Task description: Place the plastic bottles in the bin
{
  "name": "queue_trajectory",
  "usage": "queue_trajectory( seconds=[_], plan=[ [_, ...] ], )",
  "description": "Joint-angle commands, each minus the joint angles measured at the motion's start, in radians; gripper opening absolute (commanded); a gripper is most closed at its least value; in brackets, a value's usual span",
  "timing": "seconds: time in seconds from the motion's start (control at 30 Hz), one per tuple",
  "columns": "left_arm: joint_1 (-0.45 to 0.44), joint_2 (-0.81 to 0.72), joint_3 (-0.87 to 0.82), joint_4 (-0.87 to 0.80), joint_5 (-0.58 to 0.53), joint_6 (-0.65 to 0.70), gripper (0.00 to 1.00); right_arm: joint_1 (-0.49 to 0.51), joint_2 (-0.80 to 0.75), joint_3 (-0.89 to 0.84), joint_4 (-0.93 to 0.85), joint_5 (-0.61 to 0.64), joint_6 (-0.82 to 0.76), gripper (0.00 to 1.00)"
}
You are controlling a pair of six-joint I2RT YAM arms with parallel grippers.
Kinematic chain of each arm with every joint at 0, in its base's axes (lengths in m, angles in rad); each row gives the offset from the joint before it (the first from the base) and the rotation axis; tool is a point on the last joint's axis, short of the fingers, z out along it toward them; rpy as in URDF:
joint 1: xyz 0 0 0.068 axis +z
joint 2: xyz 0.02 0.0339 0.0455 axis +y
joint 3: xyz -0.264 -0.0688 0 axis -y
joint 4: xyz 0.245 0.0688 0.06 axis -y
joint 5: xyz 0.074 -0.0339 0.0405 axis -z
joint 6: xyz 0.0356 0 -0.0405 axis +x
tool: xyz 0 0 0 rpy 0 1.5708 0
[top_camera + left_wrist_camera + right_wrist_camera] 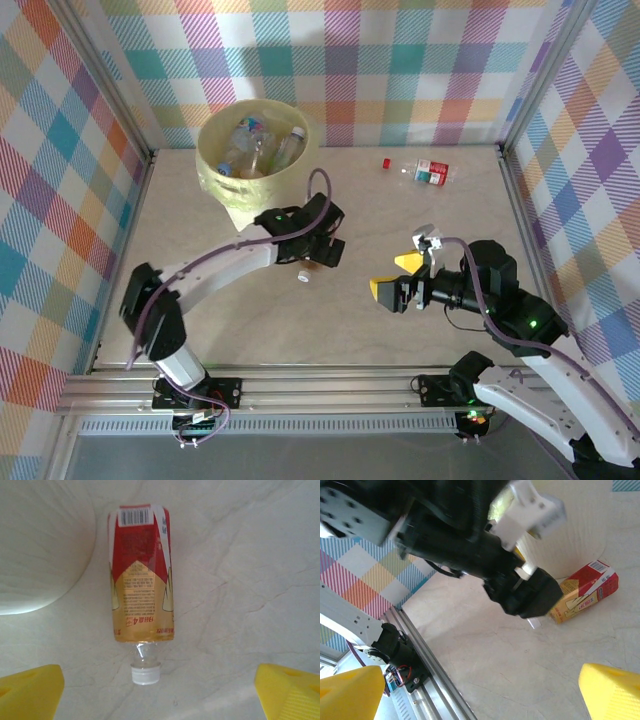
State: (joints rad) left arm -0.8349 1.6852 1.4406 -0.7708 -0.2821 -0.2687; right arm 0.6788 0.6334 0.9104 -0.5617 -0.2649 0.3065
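Note:
A plastic bottle [142, 575] with a red and orange label lies on the table beside the bin [40, 545], its white cap pointing at my left gripper [160, 695]. That gripper is open and is moving high above the bottle, with one yellow finger [30, 690] out wide on each side. From above, the left gripper [318, 252] covers most of this bottle [305, 274]. The pale-yellow bin [210, 165] holds several bottles. Another bottle [432, 172] lies at the far right. My right gripper [396, 276] hovers open and empty over mid-table. The red-labelled bottle [585, 592] lies behind the left arm's gripper in the right wrist view.
A red cap [386, 162] is on the left end of the far bottle. Checked walls close in the table on three sides. The aluminium rail [320, 385] runs along the near edge. The two arms are about a hand's width apart at mid-table.

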Motion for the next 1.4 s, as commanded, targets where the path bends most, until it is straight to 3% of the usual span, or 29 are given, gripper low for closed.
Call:
queue_trajectory(
  seconds=[0.0, 0.33, 0.63, 0.87, 1.23, 1.37],
  plan=[
    [-0.004, 0.065, 0.040, 0.035, -0.013, 0.029, 0.98, -0.003, -0.023, -0.005, -0.017, 0.016, 0.010, 1.00],
    [0.084, 0.240, 0.080, 0.083, 0.021, 0.088, 0.99, -0.003, -0.028, -0.009, -0.025, 0.019, 0.009, 1.00],
    [0.163, 0.355, 0.175, 0.097, 0.140, 0.155, 0.96, -0.003, -0.029, 0.002, -0.044, 0.029, 0.007, 1.00],
    [0.214, 0.407, 0.225, 0.070, 0.250, 0.149, 0.89, -0.004, -0.046, 0.002, -0.060, 0.043, 0.011, 1.00],
    [0.205, 0.436, 0.219, 0.013, 0.249, 0.138, 0.82, -0.003, -0.022, 0.014, -0.060, 0.036, 0.020, 1.00],
    [0.190, 0.432, 0.211, 0.015, 0.243, 0.135, 0.70, -0.004, -0.025, 0.024, -0.084, 0.050, 0.020, 1.00]
  ],
)
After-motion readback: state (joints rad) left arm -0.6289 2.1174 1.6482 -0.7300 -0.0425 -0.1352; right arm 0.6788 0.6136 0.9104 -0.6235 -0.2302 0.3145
